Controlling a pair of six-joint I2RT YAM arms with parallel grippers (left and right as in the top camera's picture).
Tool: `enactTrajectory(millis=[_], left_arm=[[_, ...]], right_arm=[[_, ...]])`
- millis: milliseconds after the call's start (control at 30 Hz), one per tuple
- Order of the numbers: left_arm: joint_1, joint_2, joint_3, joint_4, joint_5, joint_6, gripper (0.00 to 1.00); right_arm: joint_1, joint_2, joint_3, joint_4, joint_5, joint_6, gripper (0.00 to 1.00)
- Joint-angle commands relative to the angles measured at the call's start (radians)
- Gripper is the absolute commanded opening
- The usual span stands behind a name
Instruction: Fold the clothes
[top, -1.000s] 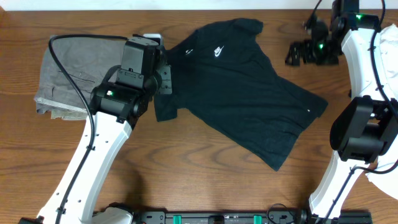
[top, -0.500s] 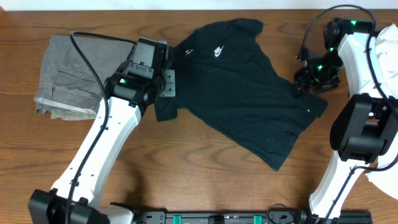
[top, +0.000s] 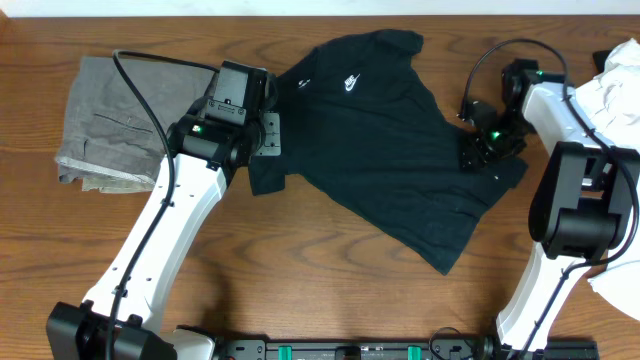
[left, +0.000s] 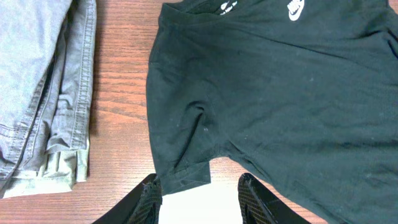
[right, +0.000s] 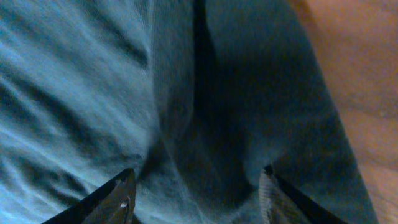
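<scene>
The black T-shirt (top: 390, 140) lies flat on a brown wood-grain counter (top: 300, 270), a little toward 1 o'clock from its middle. It sits on a slant, with the collar toward 10 o'clock and the hem toward 4 o'clock. The cloth is spread in one layer with soft creases, and the white chest logo (top: 349, 82) faces up near the collar. One short sleeve (left: 180, 149) juts toward 8 o'clock, its hem lying on bare wood.

At 9 o'clock from the shirt, close to that sleeve but apart from it, the grey trousers (top: 105, 120) rest as a folded stack with their layered edges showing. At 3 o'clock, at the counter's edge, a white garment (top: 615, 85) lies crumpled.

The left arm reaches up from 7 o'clock. Its left hand (left: 200, 186) hangs above the sleeve hem, released, with its two fingers spread either side of the sleeve's corner.

The right arm rises from 5 o'clock and bends back inward. Its right hand (top: 480, 152) points down over the shirt's 3 o'clock edge. In the blurred wrist view this hand (right: 196, 186) is also unclenched, its fingers wide apart over a ridge of dark fabric (right: 93, 81). Whether the tips touch the cloth is hard to tell.
</scene>
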Motion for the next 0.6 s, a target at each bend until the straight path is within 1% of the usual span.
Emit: enactTrajectory(millis=[0, 33, 67, 100, 167, 300, 567], left_arm=[[0.005, 0.002, -0.002, -0.002, -0.005, 0.001, 0.43], [0.005, 0.002, -0.002, -0.002, -0.005, 0.001, 0.43], [0.005, 0.002, -0.002, -0.002, -0.005, 0.001, 0.43], [0.005, 0.002, -0.002, -0.002, -0.005, 0.001, 0.43], [0.005, 0.002, -0.002, -0.002, -0.005, 0.001, 0.43], [0.005, 0.002, -0.002, -0.002, -0.005, 0.001, 0.43], [0.005, 0.002, -0.002, -0.003, -0.005, 0.001, 0.43]], right_arm=[[0.016, 0.006, -0.05, 0.026, -0.008, -0.034, 0.6], [0.016, 0.006, -0.053, 0.029, -0.008, -0.034, 0.55], [0.016, 0.006, -0.053, 0.03, -0.007, -0.034, 0.46], [0.017, 0.006, -0.052, 0.032, -0.007, -0.034, 0.34], [0.016, 0.006, -0.04, 0.031, -0.008, -0.033, 0.16], [0.016, 0.004, -0.003, 0.004, -0.008, -0.033, 0.12], [0.016, 0.004, 0.105, -0.048, 0.02, -0.021, 0.1]])
